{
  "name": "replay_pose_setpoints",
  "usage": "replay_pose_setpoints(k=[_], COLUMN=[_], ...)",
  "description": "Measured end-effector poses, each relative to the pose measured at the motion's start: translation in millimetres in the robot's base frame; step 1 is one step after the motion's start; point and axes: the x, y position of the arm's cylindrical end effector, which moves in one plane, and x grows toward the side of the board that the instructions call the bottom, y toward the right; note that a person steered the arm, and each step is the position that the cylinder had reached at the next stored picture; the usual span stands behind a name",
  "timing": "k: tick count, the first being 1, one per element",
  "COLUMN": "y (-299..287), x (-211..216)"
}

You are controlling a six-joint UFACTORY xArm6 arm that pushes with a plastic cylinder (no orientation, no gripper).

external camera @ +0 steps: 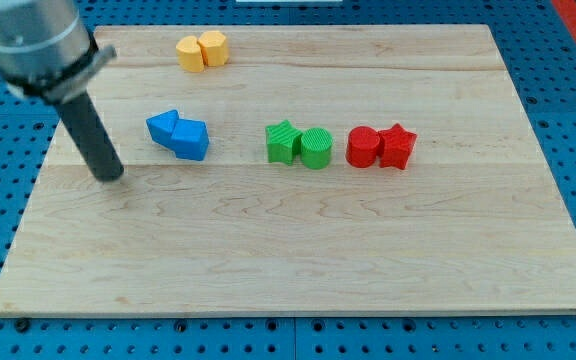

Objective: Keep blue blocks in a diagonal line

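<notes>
Two blue blocks touch each other at the board's upper left: one blue block [166, 127] on the left and a blue cube-like block [192, 140] just right and slightly lower. My tip [111, 176] rests on the board to the left of them and a little lower, apart from both. The dark rod rises up and to the left from the tip to the arm's grey body at the view's top left corner.
Two yellow blocks [202, 51] touch near the board's top edge. A green pair [300, 145] and a red pair, a cylinder [363, 147] and a star-like block [398, 146], stand in a row right of the blue blocks. The wooden board [298, 250] lies on a blue perforated surface.
</notes>
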Motion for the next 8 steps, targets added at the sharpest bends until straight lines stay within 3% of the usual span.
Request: replay_pose_setpoints(k=[1, 2, 3, 4, 5, 6, 7, 8], y=[0.0, 30.1, 48.8, 87.3, 43.4, 113.9, 156.8, 175.4], x=[-63.2, -51.7, 1.1, 10.7, -46.9, -50.3, 2.8, 28.9])
